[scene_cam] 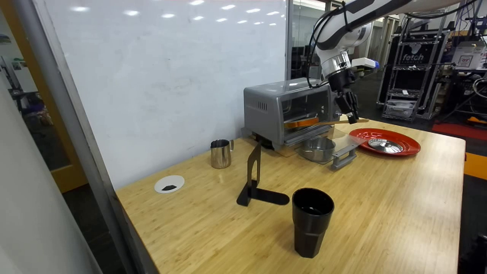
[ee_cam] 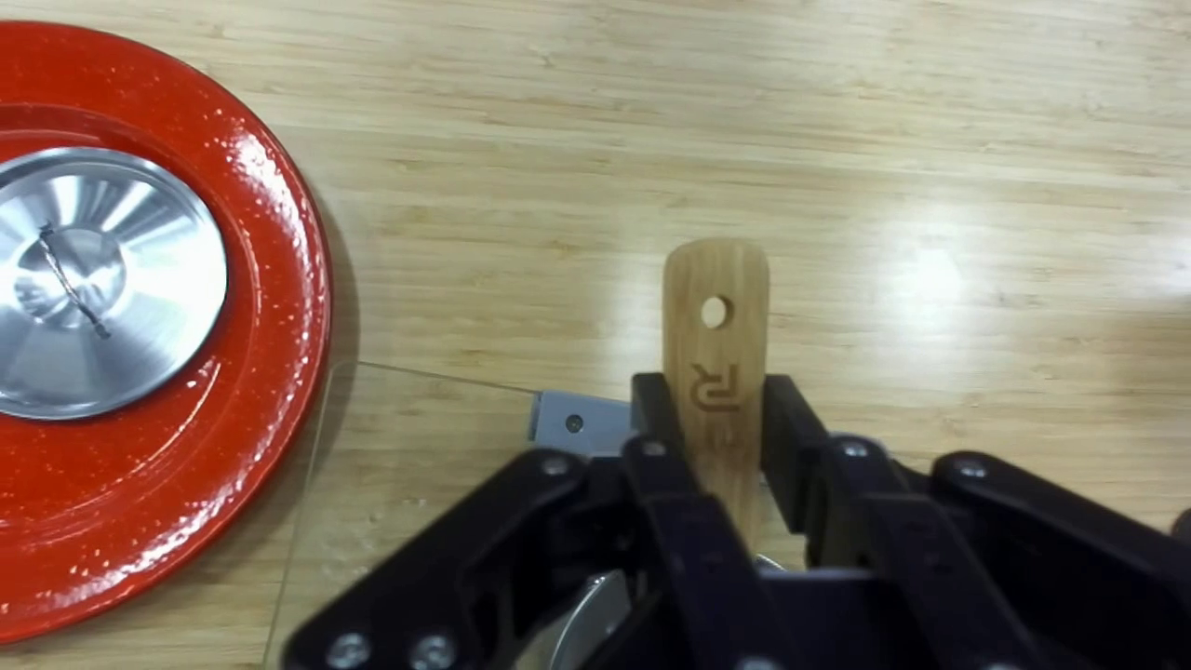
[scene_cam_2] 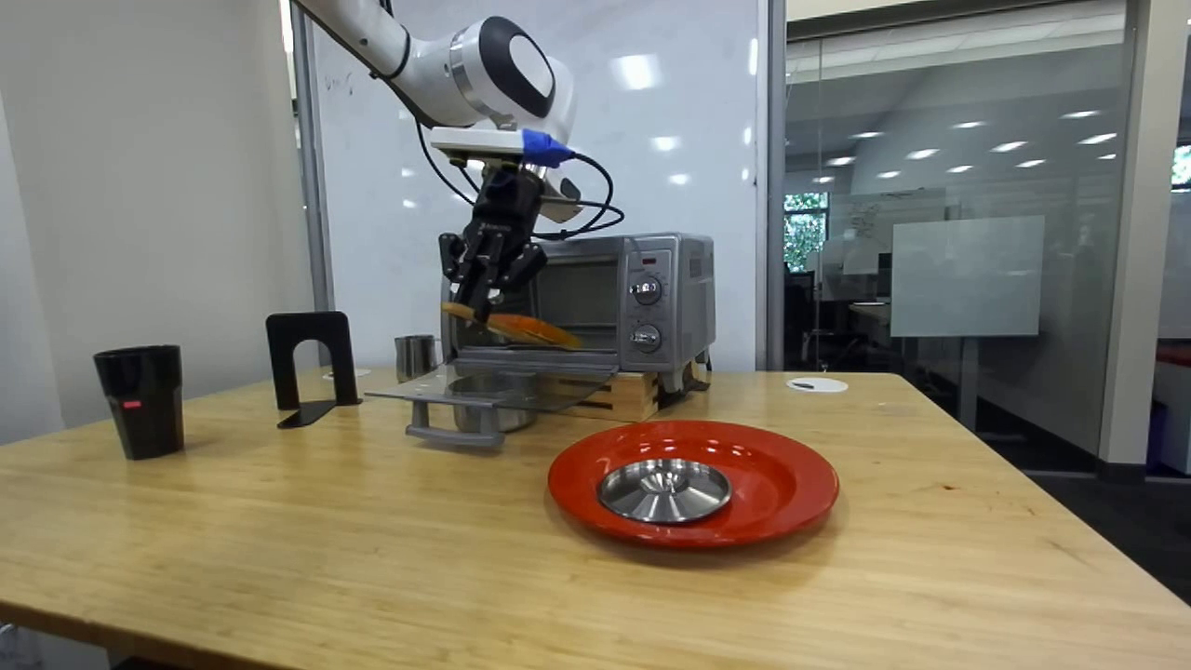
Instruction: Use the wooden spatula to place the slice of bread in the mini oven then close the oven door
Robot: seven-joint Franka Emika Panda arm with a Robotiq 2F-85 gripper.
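The bread [scene_cam: 308, 122] lies at the far end of the spatula [scene_cam: 331, 123], by the mouth of the oven [scene_cam: 266, 110]; how far in it reaches is hard to judge. The gripper [ee_cam: 716, 400] is clamped on the spatula, whose holed end juts past the fingertips [ee_cam: 656, 398]. The door [scene_cam_2: 558, 386] hangs open over the table [scene_cam_2: 372, 521], a steel pot [scene_cam_2: 521, 416] showing under its glass. Nearby, a red plate [scene_cam_2: 786, 476] bears a metal lid [scene_cam_2: 664, 490]. A jug [scene_cam: 220, 156] stands near the oven; a bookend [scene_cam_2: 309, 328] and a black cup [scene_cam: 310, 228] stand farther off.
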